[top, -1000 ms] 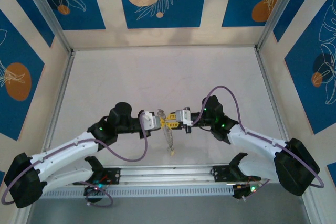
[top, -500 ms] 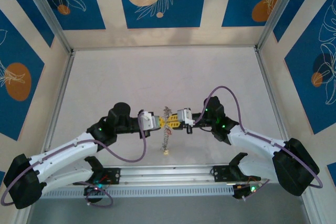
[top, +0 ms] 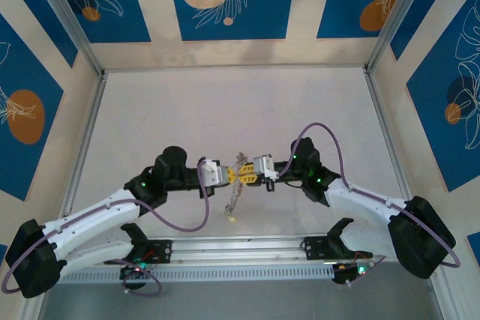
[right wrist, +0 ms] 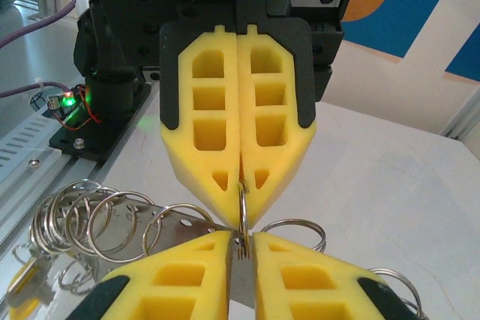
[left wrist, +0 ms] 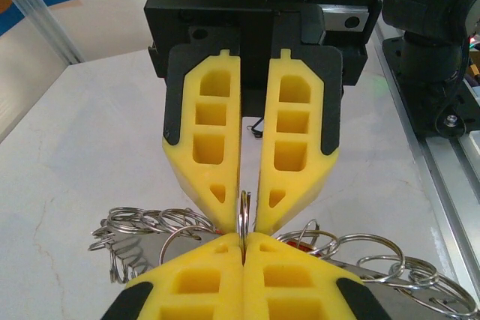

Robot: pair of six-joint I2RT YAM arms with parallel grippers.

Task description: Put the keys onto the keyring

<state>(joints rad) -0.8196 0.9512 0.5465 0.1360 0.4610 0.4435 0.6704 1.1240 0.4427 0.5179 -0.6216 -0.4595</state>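
"Over the middle of the pale marbled tabletop (top: 225, 110), the two arms meet tip to tip," says the first observer. "The left gripper (top: 232, 176) and the right gripper (top: 246, 176) face each other, and the thin silvery wire keyring (right wrist: 242, 198) stands between them, lifted off the surface."

"Which way does it lie?" asks the second.

"Edge-on to both wrist cameras, so its flat plane seems to run along the line joining the grippers. The left arm's yellow, hollow-celled fingers (right wrist: 210, 133) are pressed together on the wire. The right arm's fingers (left wrist: 296, 133) show a narrow slit with the wire inside it. They look to be still closing on the keyring."

"And the keys?"

"A string of small silvery metal keys (top: 235, 198) and rings hangs from the pinch toward the near edge, slanting slightly left. That hanging line is its long axis, and a small yellow tag (top: 231, 219) sits at its low end. From overhead the pieces are too small to tell apart. Bright steel split rings (right wrist: 82, 222), smooth, round and overlapping, fan out beside the fingers."

"Which arm is nearer?"

"Neither; both are at the wire. The coming move probably depends on one pair holding firm while the other works. Hard, slick wire could twist between the fingers."
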